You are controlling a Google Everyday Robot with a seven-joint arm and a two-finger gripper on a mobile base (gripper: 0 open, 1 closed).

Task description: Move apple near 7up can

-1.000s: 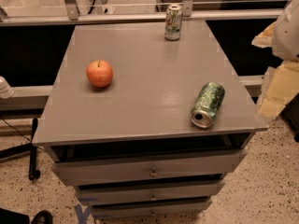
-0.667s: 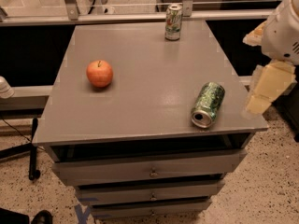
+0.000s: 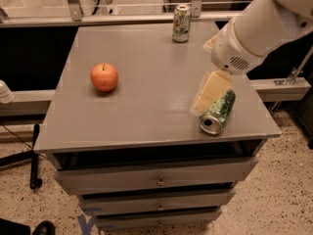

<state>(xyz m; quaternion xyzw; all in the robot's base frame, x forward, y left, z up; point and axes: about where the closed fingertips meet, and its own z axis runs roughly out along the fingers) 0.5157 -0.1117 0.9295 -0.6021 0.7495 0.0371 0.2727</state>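
Camera view: a grey drawer cabinet (image 3: 142,116) fills most of the scene, its flat top bearing everything. The white robot arm (image 3: 259,28) reaches in from the upper right above the top's right side. Its cream gripper (image 3: 210,93) hangs low over the right part of the top, just beside a dark green mottled can (image 3: 218,112) lying on its side; the gripper is open, and it grasps neither can nor fruit. The apple (image 3: 104,77) sits on the left half, stem up, well apart from the gripper. The 7up can (image 3: 181,23) stands upright at the far edge, well apart from the apple.
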